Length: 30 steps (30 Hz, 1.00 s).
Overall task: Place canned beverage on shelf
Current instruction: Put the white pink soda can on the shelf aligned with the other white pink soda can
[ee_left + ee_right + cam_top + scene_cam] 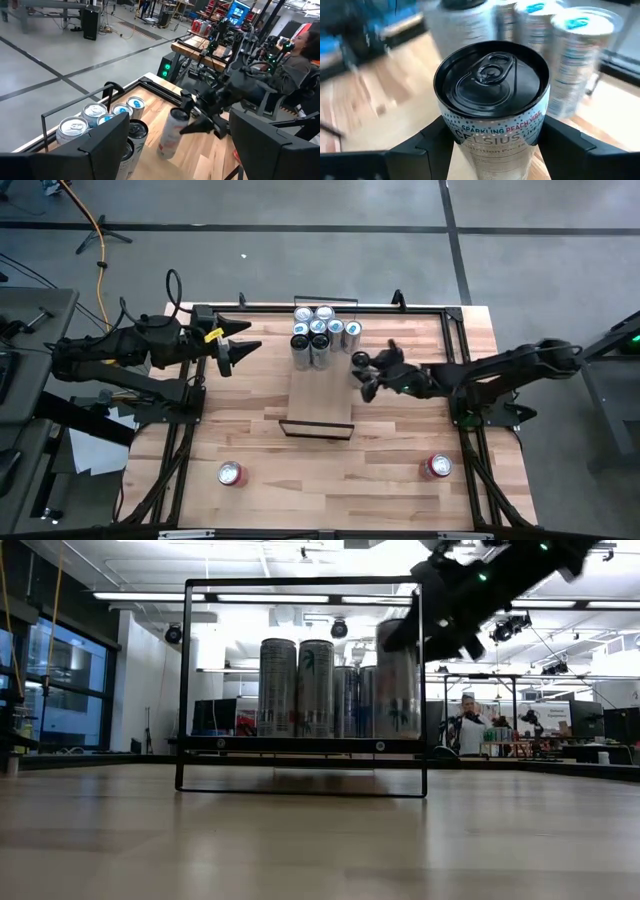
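The shelf (318, 402) is a narrow light-wood plank in a black frame at the table's middle. Several tall silver cans (320, 332) stand on its far end. My right gripper (362, 373) is shut on a white can with a black top (492, 80), just off the shelf's right edge beside those cans. In the low view this can (397, 680) stands taller than the others, and the frame bar hides its bottom. My left gripper (240, 346) hangs open above the table's left side, pointing toward the shelf, with nothing between its fingers. My right gripper pinches the can's side wall (470, 142) a little below the rim, one finger (427, 145) on each side. The fingers come from the table's right, slanting slightly down. The can stays close to upright with its top up (172, 132). I cannot tell whether its bottom touches anything.
Two red cans stand near the table's front edge, one at the left (231, 473) and one at the right (437, 467). The near half of the shelf plank (318, 415) is bare. A person (300, 55) sits beyond the table's right side.
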Each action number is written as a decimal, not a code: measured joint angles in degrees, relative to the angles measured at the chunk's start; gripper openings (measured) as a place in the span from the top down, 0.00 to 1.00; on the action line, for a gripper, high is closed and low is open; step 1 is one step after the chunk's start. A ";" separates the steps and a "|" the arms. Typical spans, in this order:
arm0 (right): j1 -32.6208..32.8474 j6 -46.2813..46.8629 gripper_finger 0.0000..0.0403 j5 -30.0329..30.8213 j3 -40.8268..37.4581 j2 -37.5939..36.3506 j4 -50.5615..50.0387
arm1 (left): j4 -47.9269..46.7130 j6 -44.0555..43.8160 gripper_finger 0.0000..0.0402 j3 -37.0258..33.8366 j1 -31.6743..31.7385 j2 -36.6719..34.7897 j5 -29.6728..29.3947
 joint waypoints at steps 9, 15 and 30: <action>-2.98 -1.04 0.42 6.91 1.44 4.45 9.01 | 1.39 -0.03 0.26 0.00 0.07 0.02 -1.55; -4.41 -0.99 0.42 9.29 10.01 13.49 4.30 | 1.74 -0.05 0.26 0.00 0.04 0.02 -1.55; -4.47 -0.50 0.41 12.40 17.96 21.06 -2.39 | 1.66 -1.08 0.26 0.00 0.02 0.02 -0.64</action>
